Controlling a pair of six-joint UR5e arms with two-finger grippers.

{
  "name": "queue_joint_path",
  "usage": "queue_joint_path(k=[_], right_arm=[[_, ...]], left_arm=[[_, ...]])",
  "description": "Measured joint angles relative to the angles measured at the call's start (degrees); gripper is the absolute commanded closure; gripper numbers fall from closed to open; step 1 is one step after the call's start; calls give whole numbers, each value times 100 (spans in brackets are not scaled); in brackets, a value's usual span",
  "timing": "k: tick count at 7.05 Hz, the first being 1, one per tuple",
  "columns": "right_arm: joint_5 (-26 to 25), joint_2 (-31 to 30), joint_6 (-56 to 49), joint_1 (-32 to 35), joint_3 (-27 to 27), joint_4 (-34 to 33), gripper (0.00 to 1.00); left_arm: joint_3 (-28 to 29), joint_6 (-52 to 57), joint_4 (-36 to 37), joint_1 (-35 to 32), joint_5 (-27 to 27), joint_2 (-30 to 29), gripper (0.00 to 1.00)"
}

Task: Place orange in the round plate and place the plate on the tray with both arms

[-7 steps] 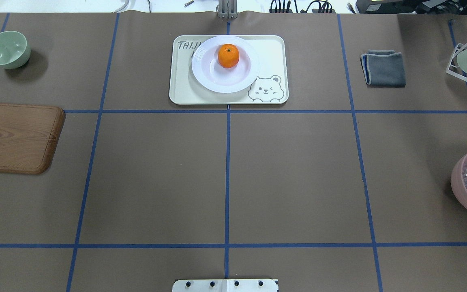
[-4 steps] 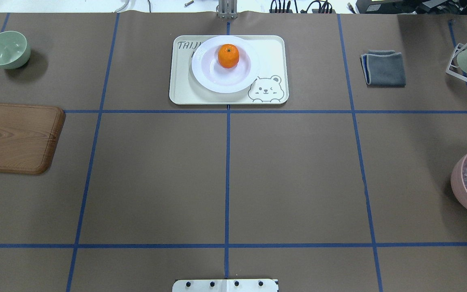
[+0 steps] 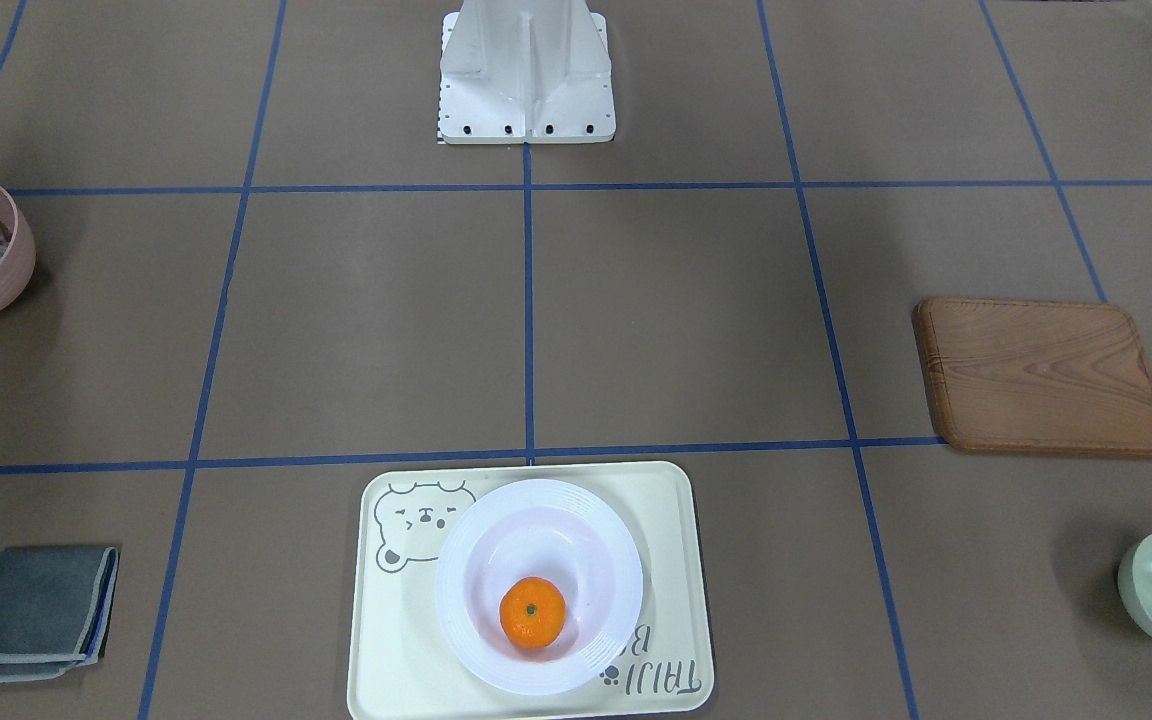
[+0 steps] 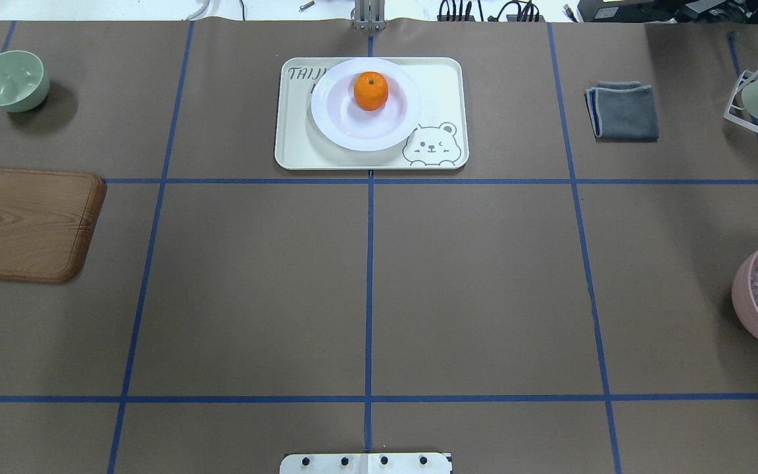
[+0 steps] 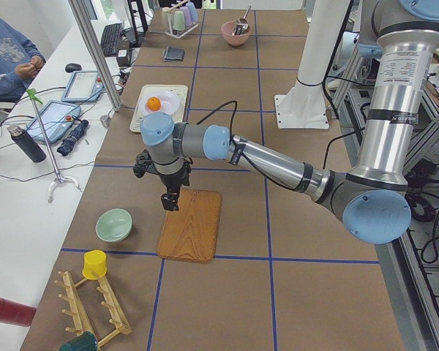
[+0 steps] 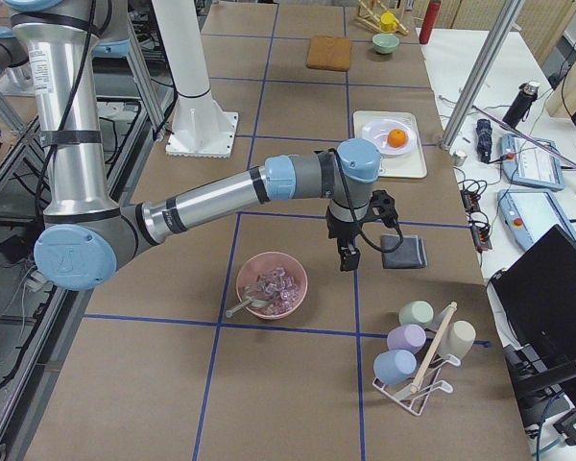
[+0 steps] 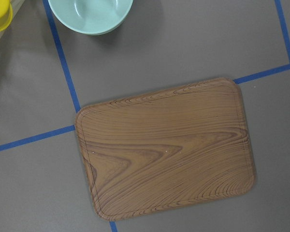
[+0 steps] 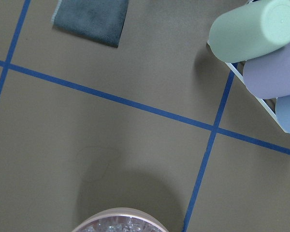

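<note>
Overhead layout: the orange point(image 4: 370, 91) lies in the round plate point(image 4: 329, 128), on the tray point(image 4: 297, 145) at far centre. Board point(image 4: 20, 224) and bowl point(image 4: 10, 80) lie left; folded cloth point(image 4: 624, 112) and 2nd bowl point(image 4: 747, 296) lie right.

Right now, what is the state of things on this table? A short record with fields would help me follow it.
orange: in the plate, off-centre
plate: on the tray, covering part of its lettering
tray: far middle of the table, seen from the robot
left tool: above the board, seems empty; open
right tool: above the table between the pink bowl and the cloth, seems empty; open
task: looks done
</note>
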Motion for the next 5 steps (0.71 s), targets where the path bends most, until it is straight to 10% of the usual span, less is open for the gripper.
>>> queue_joint_path(k=[5], right_arm=[[-11,99,7,-26,44,8,0]], left_arm=[[223,-29,-285,-82,-29,34,1]])
